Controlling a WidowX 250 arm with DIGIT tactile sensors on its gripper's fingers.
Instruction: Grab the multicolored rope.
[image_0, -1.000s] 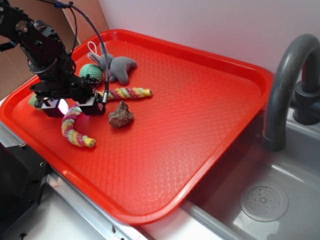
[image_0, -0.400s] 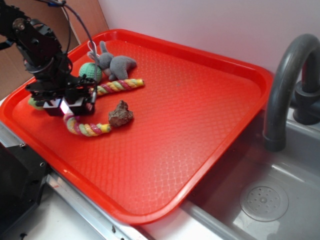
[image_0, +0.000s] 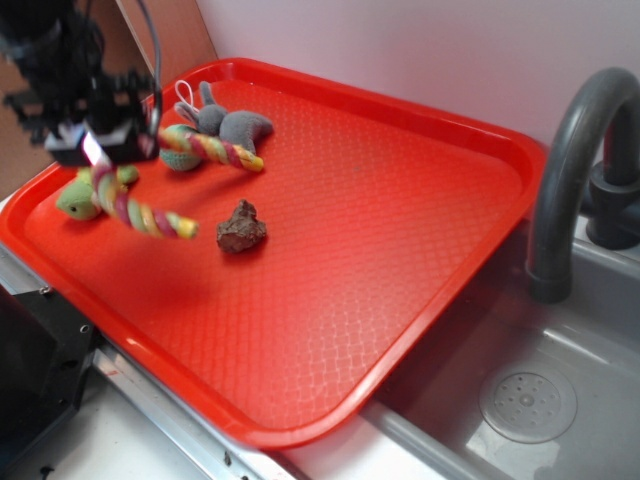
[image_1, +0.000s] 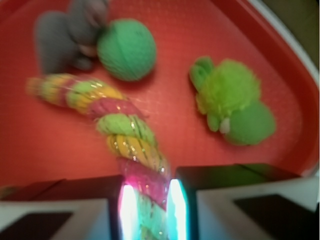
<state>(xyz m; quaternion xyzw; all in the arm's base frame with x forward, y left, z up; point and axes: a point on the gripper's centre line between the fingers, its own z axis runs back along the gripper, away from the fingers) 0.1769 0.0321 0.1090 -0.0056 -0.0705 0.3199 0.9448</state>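
Your gripper (image_1: 148, 210) is pinching the multicolored rope (image_1: 112, 125) near its middle, lifted above the red tray (image_0: 400, 230); both ends dangle free, one toward 10 o'clock by the teal ball (image_1: 126, 49), the green plush (image_1: 232, 102) at 2 o'clock

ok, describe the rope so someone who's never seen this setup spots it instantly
Find the red tray beside the sink; at its far left corner the gripper is clamped on the multicolored rope, which hangs above the tray. Unlike the teal ball, grey plush, green plush and brown lump, it is a long twisted cord of pink, yellow and green strands.
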